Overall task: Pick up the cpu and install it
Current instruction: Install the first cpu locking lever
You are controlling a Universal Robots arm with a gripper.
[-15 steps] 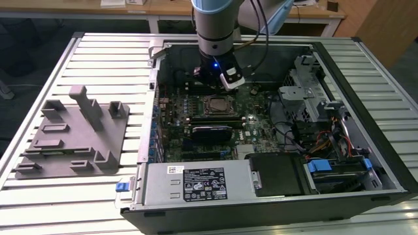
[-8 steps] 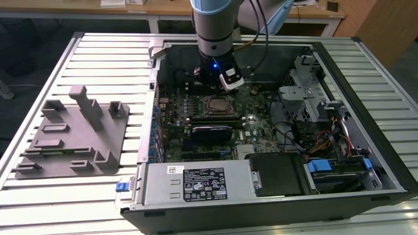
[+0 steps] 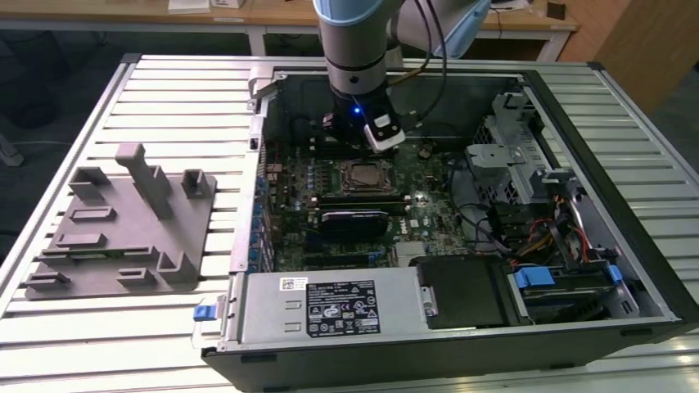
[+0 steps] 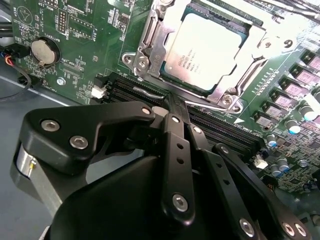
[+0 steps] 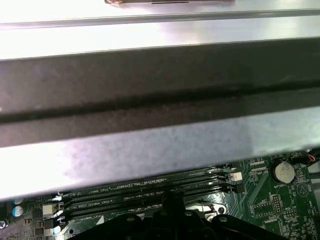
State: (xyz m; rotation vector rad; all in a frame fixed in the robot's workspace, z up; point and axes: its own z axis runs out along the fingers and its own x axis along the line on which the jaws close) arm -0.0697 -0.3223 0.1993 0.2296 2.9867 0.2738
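The cpu lies flat in the socket frame of the green motherboard inside the open computer case; in the second wrist view its pale metal top sits inside the silver bracket. My gripper hangs just above the board, beside the socket's far edge. In the second wrist view the black fingers meet at the gripper tip, shut with nothing between them, over the memory slots next to the socket. The first wrist view has the gripper tip above those same slots.
A grey fixture block stands on the slatted table at the exterior view's left. The case's walls ring the board. A power supply sits at the front, with a drive cage and cables on the exterior view's right.
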